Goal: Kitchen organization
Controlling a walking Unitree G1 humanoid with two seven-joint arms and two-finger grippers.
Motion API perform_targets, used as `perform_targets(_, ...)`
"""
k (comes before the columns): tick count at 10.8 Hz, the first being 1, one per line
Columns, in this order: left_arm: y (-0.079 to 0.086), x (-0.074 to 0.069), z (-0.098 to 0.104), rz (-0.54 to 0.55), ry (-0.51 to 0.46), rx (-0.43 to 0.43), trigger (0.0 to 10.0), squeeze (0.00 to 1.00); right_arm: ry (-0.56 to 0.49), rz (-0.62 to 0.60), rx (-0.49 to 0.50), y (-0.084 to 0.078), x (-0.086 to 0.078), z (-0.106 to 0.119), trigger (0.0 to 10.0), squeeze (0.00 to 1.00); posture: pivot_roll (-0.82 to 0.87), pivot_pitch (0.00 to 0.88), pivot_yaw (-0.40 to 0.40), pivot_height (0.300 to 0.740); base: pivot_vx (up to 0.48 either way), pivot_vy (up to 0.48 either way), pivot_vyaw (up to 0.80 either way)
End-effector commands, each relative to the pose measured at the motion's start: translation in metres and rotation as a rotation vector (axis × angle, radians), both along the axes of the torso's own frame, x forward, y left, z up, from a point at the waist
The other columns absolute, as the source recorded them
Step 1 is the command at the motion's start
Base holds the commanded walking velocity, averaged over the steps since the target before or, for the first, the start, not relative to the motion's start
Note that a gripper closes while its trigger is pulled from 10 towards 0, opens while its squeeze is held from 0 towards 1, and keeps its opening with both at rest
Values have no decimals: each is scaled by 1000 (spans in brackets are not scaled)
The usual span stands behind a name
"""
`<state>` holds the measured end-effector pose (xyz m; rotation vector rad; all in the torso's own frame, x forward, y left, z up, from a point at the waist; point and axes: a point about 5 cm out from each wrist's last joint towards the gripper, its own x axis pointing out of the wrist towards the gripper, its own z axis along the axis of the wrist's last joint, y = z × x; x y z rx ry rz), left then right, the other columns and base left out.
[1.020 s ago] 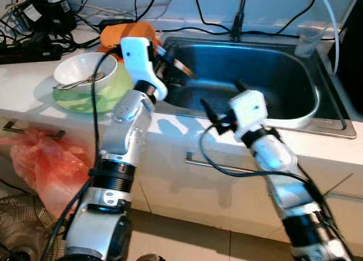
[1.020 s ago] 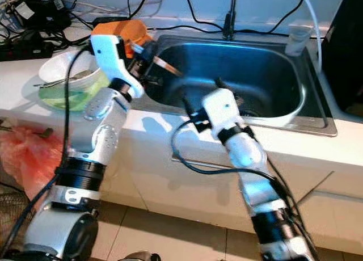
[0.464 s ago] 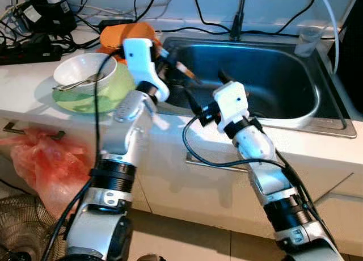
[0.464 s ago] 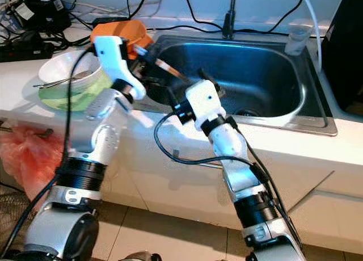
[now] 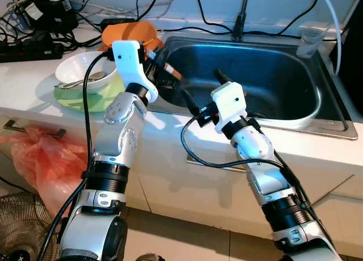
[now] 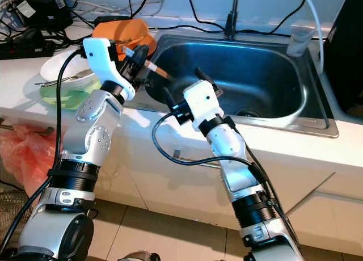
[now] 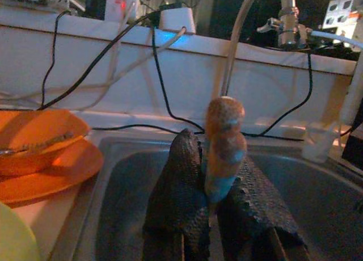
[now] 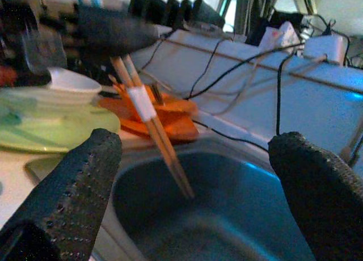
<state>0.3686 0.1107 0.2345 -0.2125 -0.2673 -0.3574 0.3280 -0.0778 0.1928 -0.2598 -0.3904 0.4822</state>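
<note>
A pair of wooden chopsticks bound with a white band sticks out over the left rim of the steel sink. My left gripper is shut on them; the left wrist view shows the chopsticks end-on between the two black fingers. My right gripper is open wide just right of them, over the sink's front left corner. In the right wrist view the chopsticks slant down ahead of the spread fingers, apart from both.
A white bowl with a spoon sits on a green plate left of the sink, with orange dishes behind. A faucet and plastic cup stand at the back. Cables crowd the back left. A red bag hangs below the counter.
My right gripper has swung from the sink's front edge leftward and up toward the chopsticks. My left gripper has drawn slightly left, still holding them.
</note>
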Motion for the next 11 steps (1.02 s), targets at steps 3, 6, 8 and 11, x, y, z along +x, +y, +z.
perform_targets(3, 3, 0, -11, 14, 25, 9, 0, 0, -16, 6, 16, -4, -2, 4, 10000, 0, 70, 36, 63, 740, 0, 0, 0)
perform_targets(6, 3, 0, -25, 19, 51, 6, 0, 0, 5, -5, 40, -2, -7, 0, 10000, 0, 39, 7, 42, 740, 0, 0, 0)
perform_targets(8, 9, 2, -14, 73, 17, -25, 0, 0, 54, 20, 49, -3, -16, -9, 10000, 0, 16, 35, 45, 740, 0, 0, 0)
perform_targets(11, 1, 5, -12, 45, 10, -20, 0, 0, 54, -10, 58, -8, -19, -8, 10000, 0, 15, 29, 35, 740, 0, 0, 0)
